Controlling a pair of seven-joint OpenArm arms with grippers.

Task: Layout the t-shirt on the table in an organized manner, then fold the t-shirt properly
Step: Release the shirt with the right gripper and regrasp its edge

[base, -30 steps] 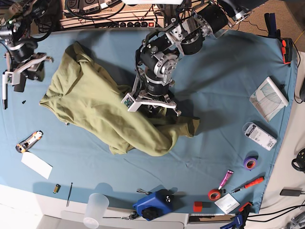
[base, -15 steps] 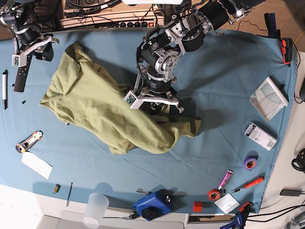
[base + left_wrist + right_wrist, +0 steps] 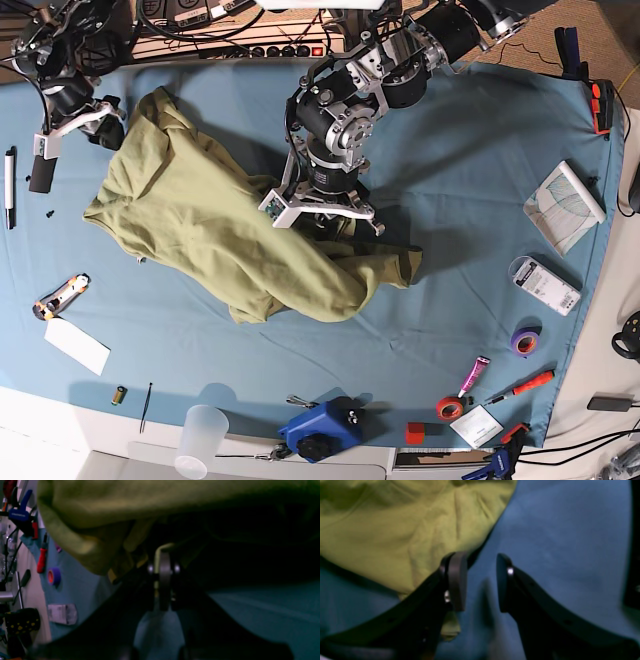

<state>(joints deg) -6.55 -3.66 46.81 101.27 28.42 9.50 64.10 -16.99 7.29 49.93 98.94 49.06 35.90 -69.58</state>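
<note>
Crumpled olive-green cotton t-shirt [image 3: 215,225] bunched on teal-blue cloth table [image 3: 470,150], left-centre in base view. Left gripper [image 3: 161,580] pressed together, pinching t-shirt fabric near its right end. Right gripper [image 3: 480,580] spread apart, empty, just beside shirt's far-left edge.

The left arm [image 3: 340,150] covered the back edge of the t-shirt's right part in the base view, hiding the cloth under it and the left gripper's fingertips [image 3: 164,580]. The left wrist view was dark and blurred; most of the t-shirt's underside there was lost in shadow, and its top was cut off by the edge. In the right wrist view, the t-shirt ran off the left and top edges. The small things along the table's [image 3: 470,130] near edge included a clear plastic cup, a small red block and a roll of tape.
</note>
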